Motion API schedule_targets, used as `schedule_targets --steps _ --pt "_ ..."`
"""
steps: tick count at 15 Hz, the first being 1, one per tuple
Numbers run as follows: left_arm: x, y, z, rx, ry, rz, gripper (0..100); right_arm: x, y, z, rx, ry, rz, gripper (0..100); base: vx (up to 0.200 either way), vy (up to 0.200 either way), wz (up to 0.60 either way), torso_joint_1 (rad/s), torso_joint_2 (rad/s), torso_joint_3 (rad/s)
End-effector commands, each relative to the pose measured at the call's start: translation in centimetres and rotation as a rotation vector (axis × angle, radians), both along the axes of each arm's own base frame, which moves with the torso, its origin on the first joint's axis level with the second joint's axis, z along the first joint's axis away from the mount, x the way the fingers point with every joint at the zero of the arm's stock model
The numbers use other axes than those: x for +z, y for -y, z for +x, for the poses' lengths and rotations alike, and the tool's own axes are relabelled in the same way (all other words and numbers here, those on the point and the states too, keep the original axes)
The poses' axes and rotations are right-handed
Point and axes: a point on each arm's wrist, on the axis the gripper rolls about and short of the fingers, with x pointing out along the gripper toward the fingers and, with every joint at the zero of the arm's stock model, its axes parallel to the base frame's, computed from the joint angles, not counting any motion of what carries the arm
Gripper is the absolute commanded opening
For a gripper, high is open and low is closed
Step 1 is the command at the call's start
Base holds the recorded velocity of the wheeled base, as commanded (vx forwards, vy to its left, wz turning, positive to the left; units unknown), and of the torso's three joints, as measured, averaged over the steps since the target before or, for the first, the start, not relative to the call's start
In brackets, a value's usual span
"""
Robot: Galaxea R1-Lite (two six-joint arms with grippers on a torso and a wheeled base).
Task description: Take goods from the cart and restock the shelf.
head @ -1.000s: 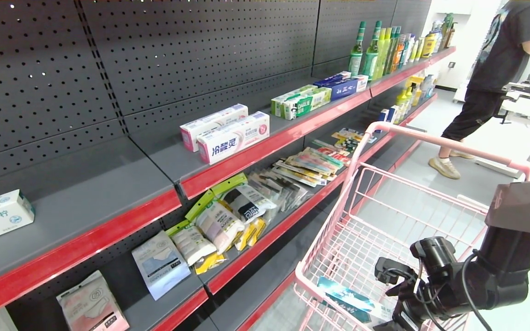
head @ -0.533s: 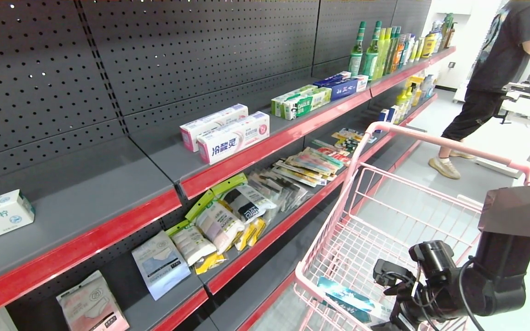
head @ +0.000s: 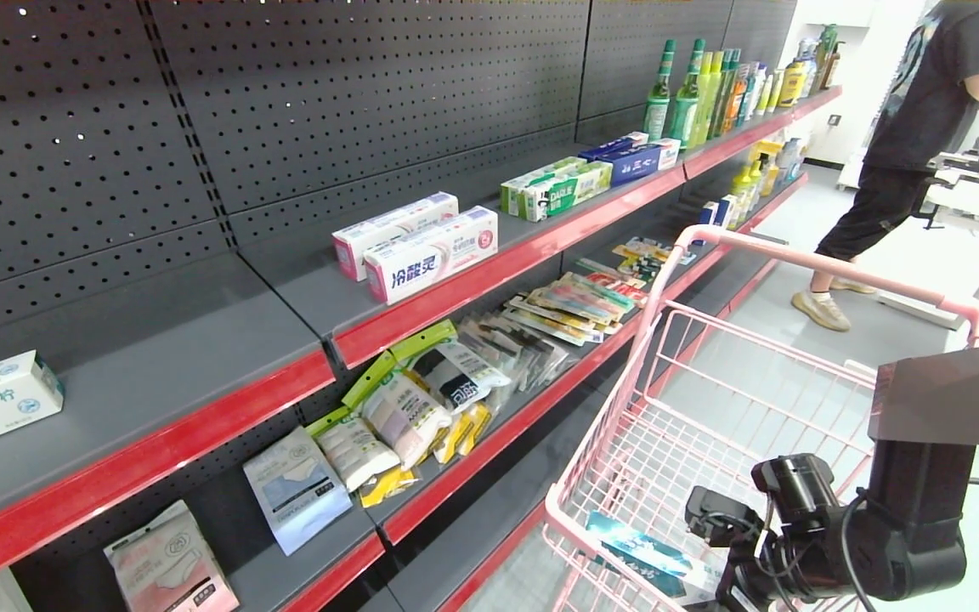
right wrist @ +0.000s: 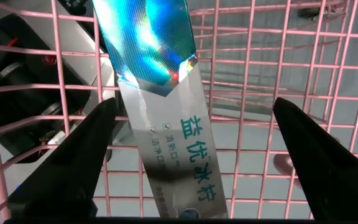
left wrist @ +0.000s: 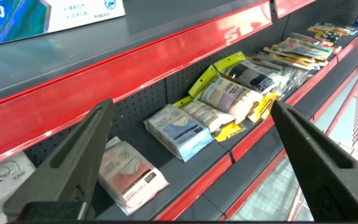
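Right gripper (right wrist: 192, 106) dropped lower into cart (head: 795, 263) over last second, jaws spread astride box (right wrist: 166, 143); I read grasp as next. Left gripper (left wrist: 191, 102) spread, empty, facing shelf (left wrist: 135, 56).

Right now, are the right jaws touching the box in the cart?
Cannot tell. Right wrist view: the box lies between the open jaws of the right gripper; one tip nearly meets the box edge.

Two pink-and-white boxes (head: 421, 246) are lying side by side in the middle of the frame, with green boxes (head: 556, 187) and blue boxes (head: 634, 157) lining up toward the upper right. Beyond them, bottles (head: 693, 93) are standing upright. Soft packets (head: 404, 416) are leaning together at lower centre. A white surface (head: 978, 204) is showing at the right edge.
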Motion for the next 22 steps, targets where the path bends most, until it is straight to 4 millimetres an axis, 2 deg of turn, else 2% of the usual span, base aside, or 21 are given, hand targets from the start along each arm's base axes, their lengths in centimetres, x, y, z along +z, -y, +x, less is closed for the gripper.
schedule_targets --steps 1,4,5,9,13,14,15,17,22 --pt "0.0 0.0 0.0 0.0 -0.001 0.0 100 -0.1 0.0 0.0 0.001 -0.003 0.0 100 0.0 0.0 0.0 0.0 0.0 0.0" --pt "0.0 0.0 0.0 0.0 -0.001 0.0 100 -0.2 0.0 -0.1 0.003 -0.006 0.0 100 0.0 0.0 0.0 0.0 0.0 0.0" --pt "0.0 0.0 0.0 0.0 -0.001 0.0 100 -0.2 0.0 -0.1 0.003 -0.006 0.0 0 0.0 0.0 0.0 0.0 0.0 0.0" --pt "0.0 0.0 0.0 0.0 -0.001 0.0 100 -0.6 0.0 -0.2 0.005 0.023 -0.006 0 0.0 0.0 0.0 0.0 0.0 0.0" --pt "0.0 0.0 0.0 0.0 -0.001 0.0 100 0.0 0.0 0.1 -0.073 0.024 0.027 0 0.0 0.0 0.0 0.0 0.0 0.0" --pt "0.0 0.0 0.0 0.0 -0.001 0.0 100 1.6 0.0 0.3 -0.18 0.046 0.06 0 0.0 0.0 0.0 0.0 0.0 0.0" --pt "0.0 0.0 0.0 0.0 -0.001 0.0 100 2.4 0.0 0.4 -0.23 0.059 0.079 0 0.0 0.0 0.0 0.0 0.0 0.0" --pt "0.0 0.0 0.0 0.0 -0.001 0.0 100 6.0 -0.2 0.7 -0.416 0.15 0.125 0 0.0 0.0 0.0 0.0 0.0 0.0" --pt "0.0 0.0 0.0 0.0 -0.001 0.0 100 11.1 0.3 1.3 -0.598 0.352 0.143 0 0.0 0.0 0.0 0.0 0.0 0.0"
